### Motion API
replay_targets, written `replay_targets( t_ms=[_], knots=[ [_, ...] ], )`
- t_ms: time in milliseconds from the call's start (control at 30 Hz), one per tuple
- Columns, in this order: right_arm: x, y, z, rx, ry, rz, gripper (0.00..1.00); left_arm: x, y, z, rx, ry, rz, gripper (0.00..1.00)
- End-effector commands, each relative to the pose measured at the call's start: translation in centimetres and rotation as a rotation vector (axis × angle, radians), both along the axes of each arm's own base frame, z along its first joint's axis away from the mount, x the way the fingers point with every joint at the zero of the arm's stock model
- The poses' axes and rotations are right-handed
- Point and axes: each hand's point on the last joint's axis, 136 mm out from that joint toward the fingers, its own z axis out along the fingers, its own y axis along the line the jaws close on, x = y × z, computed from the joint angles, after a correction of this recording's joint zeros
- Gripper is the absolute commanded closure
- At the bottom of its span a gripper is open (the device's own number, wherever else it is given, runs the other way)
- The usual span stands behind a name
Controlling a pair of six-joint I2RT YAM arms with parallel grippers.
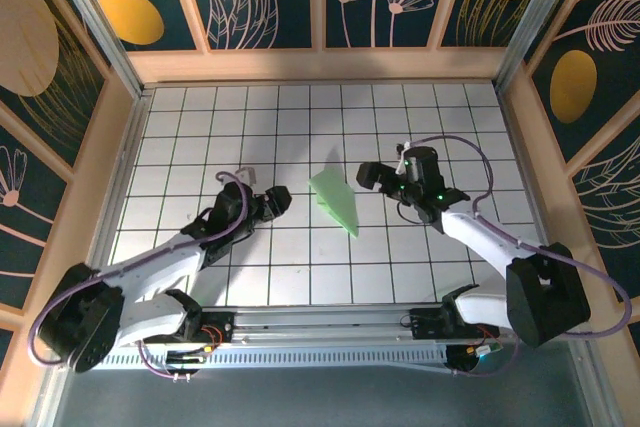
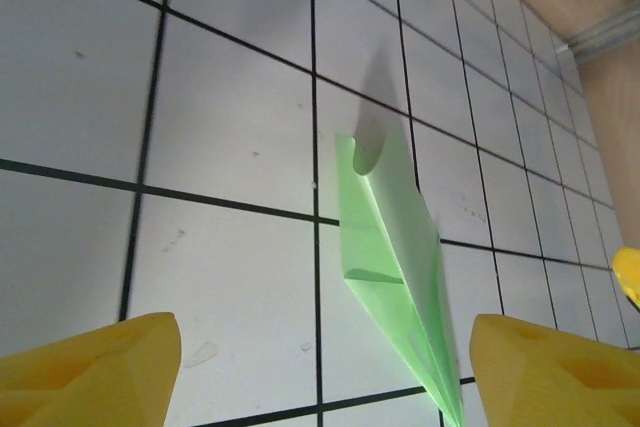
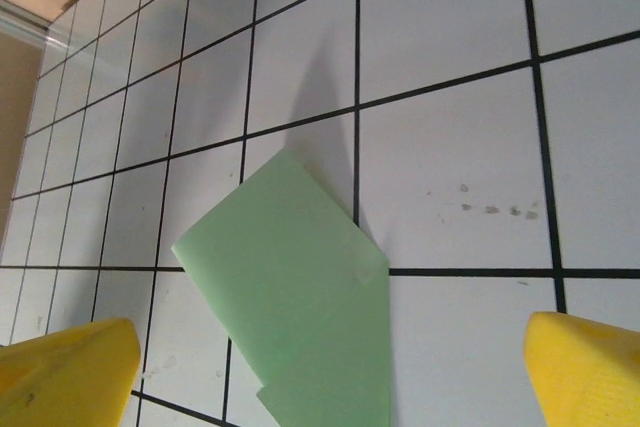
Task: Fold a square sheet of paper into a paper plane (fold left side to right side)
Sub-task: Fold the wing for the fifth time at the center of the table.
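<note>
Two grippers flanked the paper plane (image 1: 337, 203), which lay mid-table on the white grid tiles (image 1: 200, 117). Jaws of left gripper (image 1: 279, 198) and right gripper (image 1: 368, 175) were spread, with bare tiles between each and the plane.

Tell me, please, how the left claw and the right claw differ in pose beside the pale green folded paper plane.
The left claw stands left of the pale green folded paper plane, the right claw right of it. The right claw sits farther from the arm bases than the left claw. Both are open, face the plane and hold nothing.
</note>
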Motion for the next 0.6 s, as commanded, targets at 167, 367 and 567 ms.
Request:
replay_targets(
  t_ms=[167,367,567],
  knots=[
    [-0.4,0.1,0.1,0.078,-0.004,0.016,0.02,2.8,-5.4,-0.6,-0.1,0.047,-0.108,0.25],
    [-0.5,-0.1,-0.2,0.059,-0.003,0.019,0.02,4.2,-8.1,-2.0,-0.195,0.083,-0.132,0.25],
    [-0.6,-0.3,-0.5,0.049,0.002,0.02,0.02,5.7,-9.5,-3.8,-0.214,0.117,-0.125,0.29]
  ],
)
